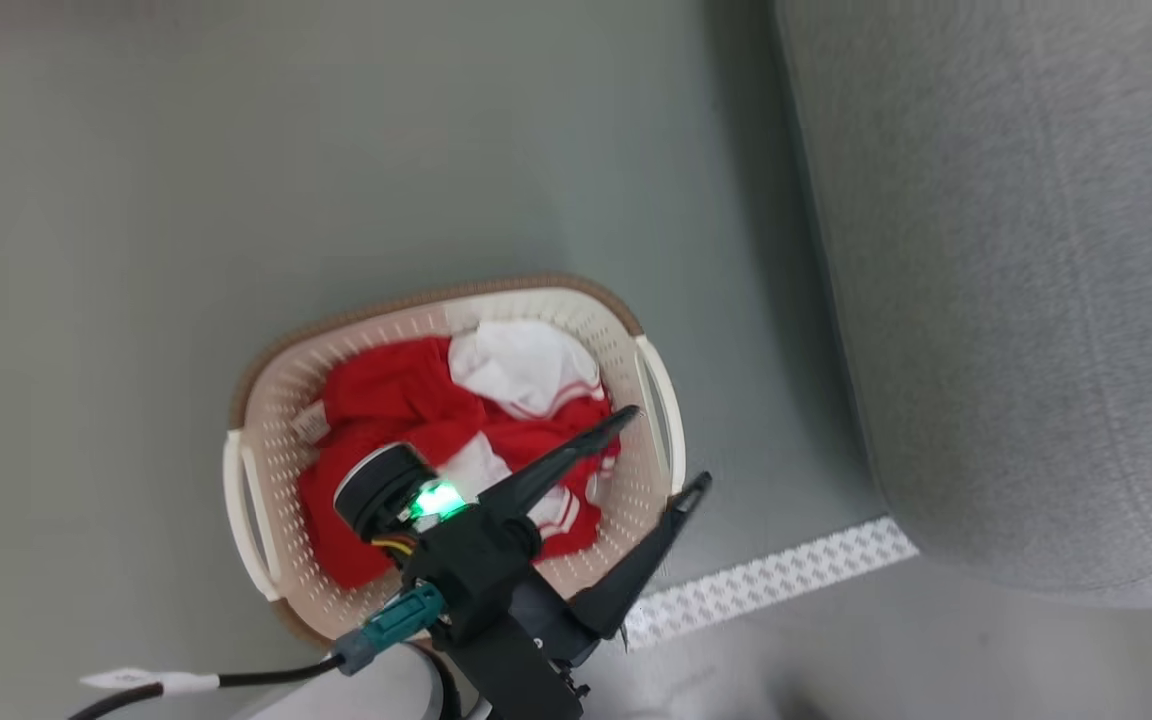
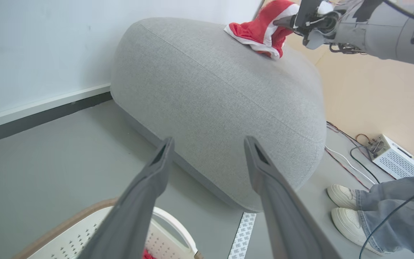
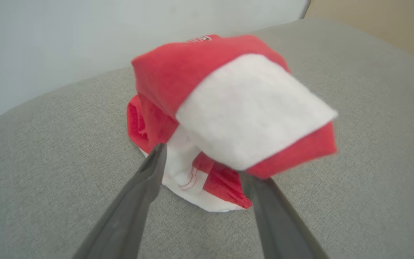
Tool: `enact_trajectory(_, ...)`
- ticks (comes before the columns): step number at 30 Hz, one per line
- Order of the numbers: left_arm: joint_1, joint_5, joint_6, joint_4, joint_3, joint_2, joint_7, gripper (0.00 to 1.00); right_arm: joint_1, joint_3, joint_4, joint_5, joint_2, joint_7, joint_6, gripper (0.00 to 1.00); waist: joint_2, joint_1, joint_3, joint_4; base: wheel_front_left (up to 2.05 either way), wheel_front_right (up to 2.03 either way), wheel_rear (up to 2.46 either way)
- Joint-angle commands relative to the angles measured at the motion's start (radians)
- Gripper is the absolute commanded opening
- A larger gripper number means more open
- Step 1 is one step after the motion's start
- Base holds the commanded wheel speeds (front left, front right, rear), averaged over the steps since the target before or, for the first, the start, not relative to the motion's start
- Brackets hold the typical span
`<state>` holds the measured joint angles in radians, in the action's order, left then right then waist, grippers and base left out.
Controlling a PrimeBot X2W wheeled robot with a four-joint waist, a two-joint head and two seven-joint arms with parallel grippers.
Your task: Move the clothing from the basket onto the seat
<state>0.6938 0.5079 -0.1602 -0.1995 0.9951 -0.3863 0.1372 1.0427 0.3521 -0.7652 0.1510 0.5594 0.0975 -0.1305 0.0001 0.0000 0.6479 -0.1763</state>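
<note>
Over the right rim of the basket (image 1: 271, 420), on the left of the scene, the left gripper (image 1: 664, 450) is hovering with its fingers spread wide and pinching nothing, while the red and white clothing (image 1: 396, 400) is lying heaped inside, just to its left. Farther right, on the seat (image 3: 49, 162), a bunched red-and-white garment (image 3: 228, 115) is sitting between and just beyond the parted fingers of the right gripper (image 3: 201, 163).
</note>
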Motion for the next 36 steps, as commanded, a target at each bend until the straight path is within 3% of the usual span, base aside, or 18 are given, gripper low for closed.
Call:
enact_trajectory(1, -0.034, 0.011, -0.008, 0.025, -0.004, 0.001, 0.019, 1.00, -0.047, -0.025, 0.005, -0.007, -0.007, 0.003, 0.000, 1.00, -0.0001, 0.0000, -0.105, 0.018, 0.00, 0.00, 0.00)
enact_trajectory(6, -0.097, 0.063, -0.029, 0.089, -0.027, 0.028, 0.065, 1.00, -0.166, -0.156, 0.020, -0.025, 0.018, 0.028, 0.000, 1.00, -0.0001, 0.0000, -0.258, 0.042, 0.00, 0.00, 0.00)
enact_trajectory(15, -0.241, 0.153, -0.046, 0.210, -0.103, 0.049, 0.120, 1.00, -0.415, -0.310, 0.175, 0.098, 0.034, -0.007, 0.000, 1.00, -0.0001, 0.0000, -0.494, 0.091, 0.00, 0.00, 0.00)
enact_trajectory(19, -0.317, 0.169, -0.073, 0.261, -0.178, 0.063, 0.128, 1.00, -0.533, -0.312, 0.286, 0.160, -0.013, -0.017, 0.000, 1.00, -0.0001, 0.0000, -0.575, 0.113, 0.00, 0.00, 0.00)
enact_trajectory(27, -0.429, 0.115, -0.088, 0.299, -0.340, 0.096, 0.128, 1.00, -0.718, -0.324, 0.495, 0.157, -0.110, -0.032, 0.000, 1.00, -0.0001, 0.0000, -0.671, 0.157, 0.00, 0.00, 0.00)
enact_trajectory(36, -0.519, 0.036, -0.052, 0.328, -0.545, 0.145, 0.129, 1.00, -0.925, -0.346, 0.709, 0.164, -0.276, -0.102, 0.000, 1.00, -0.0001, 0.0000, -0.703, 0.213, 0.00, 0.00, 0.00)
